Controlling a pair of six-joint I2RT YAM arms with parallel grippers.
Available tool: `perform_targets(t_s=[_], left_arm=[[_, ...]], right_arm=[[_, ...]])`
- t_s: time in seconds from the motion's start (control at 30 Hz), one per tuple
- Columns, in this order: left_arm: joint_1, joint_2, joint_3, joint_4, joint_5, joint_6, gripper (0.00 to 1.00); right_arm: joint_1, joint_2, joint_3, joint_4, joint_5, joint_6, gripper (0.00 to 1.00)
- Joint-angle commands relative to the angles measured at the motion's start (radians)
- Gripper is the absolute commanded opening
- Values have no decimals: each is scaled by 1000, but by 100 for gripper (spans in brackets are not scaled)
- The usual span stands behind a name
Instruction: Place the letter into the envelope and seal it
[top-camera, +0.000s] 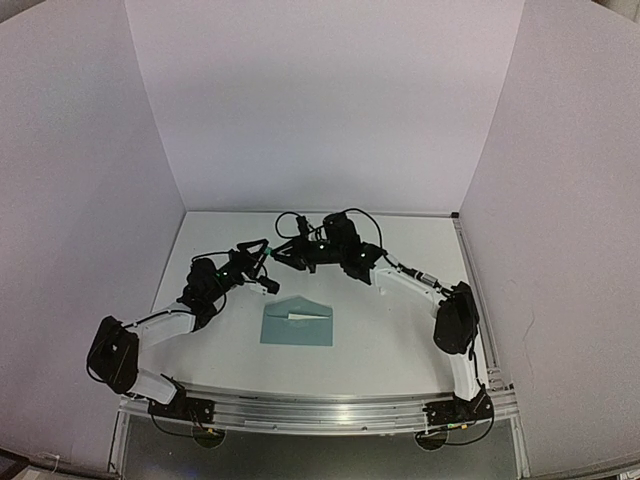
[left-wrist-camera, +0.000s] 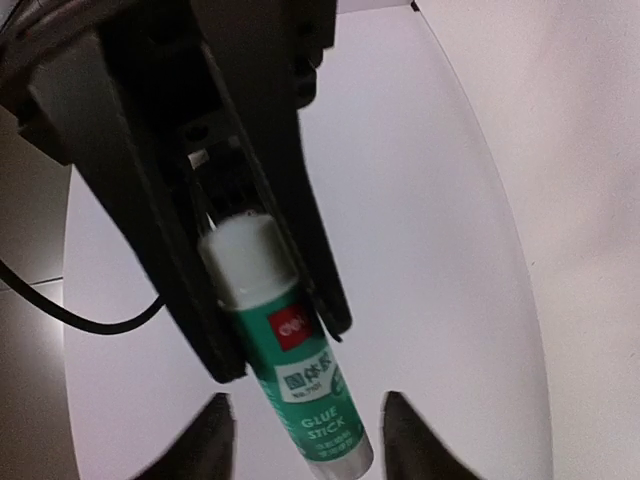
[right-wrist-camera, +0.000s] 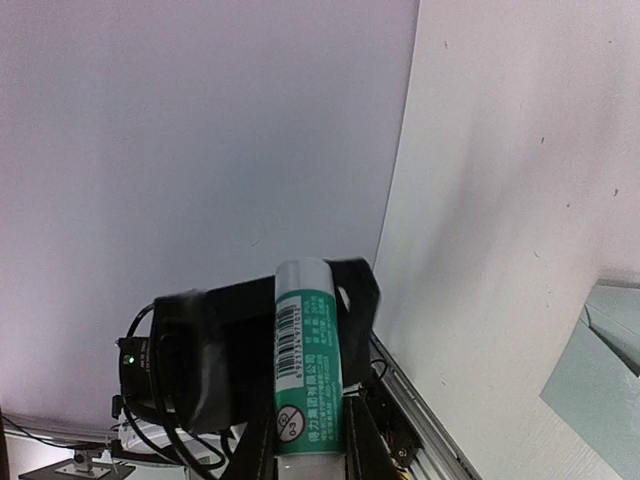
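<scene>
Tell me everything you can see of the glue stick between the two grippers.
The glue stick is a small plastic-looking cylinder: green body printed in white with GLUE STICK, a red logo patch, a barcode on another side, and a white cap. It hangs tilted in the air. The fingers of the right gripper are clamped on its capped half. The fingers of the left gripper stand open either side of its other end, apparently not touching it.

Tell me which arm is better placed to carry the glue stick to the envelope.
Right: the right pincer grips the glue stick by its white end; the left pincer stands open around it.
</scene>
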Motion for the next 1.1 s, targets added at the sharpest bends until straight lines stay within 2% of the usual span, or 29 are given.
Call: perform_targets(t_s=[0.0, 0.07, 0.13, 0.27, 0.43, 0.53, 0.67, 0.77, 1.07], left_arm=[[-30, -144, 142, -397, -63, -232, 99], [-24, -161, 321, -834, -91, -416, 100], [-15, -141, 451, -1200, -40, -508, 100], [-10, -109, 587, -1535, 137, -609, 100], [-10, -57, 696, -1680, 302, -771, 98], [-10, -36, 734, -1737, 370, -775, 96], [-10, -14, 763, -1709, 435, -879, 86], [-10, -7, 780, -1692, 467, -924, 83], [-15, 8, 779, -1760, 489, -800, 76]], right_arm=[[-35, -68, -45, 2, 31, -140, 0], [-39, -105, -80, -6, 3, -265, 0], [-39, -138, -100, -26, -33, -392, 0], [-36, -218, -152, -158, -16, -725, 0], [-8, -325, -268, -199, 23, -1127, 0], [9, -364, -292, -199, 26, -1288, 0], [47, -376, -295, -202, -8, -1474, 0], [75, -386, -325, -206, 5, -1625, 0], [120, -341, -258, -232, 98, -1731, 0]])
